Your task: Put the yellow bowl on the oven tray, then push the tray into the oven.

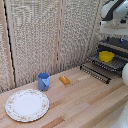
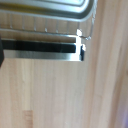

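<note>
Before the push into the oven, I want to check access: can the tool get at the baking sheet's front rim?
Probably yes. The baking sheet juts out with its front rim uncovered, the yellow dish sits further back, and the arm hangs right above. The tool itself is visible.

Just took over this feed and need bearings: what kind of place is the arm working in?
Probably a mock kitchen counter: a wooden tabletop holding a toaster oven with a yellow dish on its baking sheet, plus a patterned plate and blue cup.
</note>
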Motion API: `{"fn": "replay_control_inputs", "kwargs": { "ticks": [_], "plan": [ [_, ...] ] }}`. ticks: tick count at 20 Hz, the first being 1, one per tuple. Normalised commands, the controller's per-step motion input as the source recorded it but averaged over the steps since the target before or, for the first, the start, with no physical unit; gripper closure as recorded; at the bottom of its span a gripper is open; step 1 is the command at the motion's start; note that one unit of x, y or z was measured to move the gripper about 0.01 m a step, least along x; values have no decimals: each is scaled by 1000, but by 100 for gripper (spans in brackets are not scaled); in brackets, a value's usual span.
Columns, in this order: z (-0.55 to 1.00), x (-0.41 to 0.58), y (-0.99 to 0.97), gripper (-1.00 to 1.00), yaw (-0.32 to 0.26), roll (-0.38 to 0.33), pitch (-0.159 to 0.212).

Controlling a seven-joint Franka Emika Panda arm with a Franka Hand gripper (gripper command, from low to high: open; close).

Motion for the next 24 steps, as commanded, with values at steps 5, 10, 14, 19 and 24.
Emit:
{"fn": "replay_control_inputs", "kwargs": {
  "ticks": [5,10,14,19,24],
  "plan": [
    [-54,-13,52,-100,247,-217,141],
    [-143,0,-77,-100,284,-246,-5],
    [-61,0,-56,-100,292,-210,-6],
    [231,-89,49,-100,280,-151,198],
    [244,-79,106,-100,233,-167,255]
  ]
}}
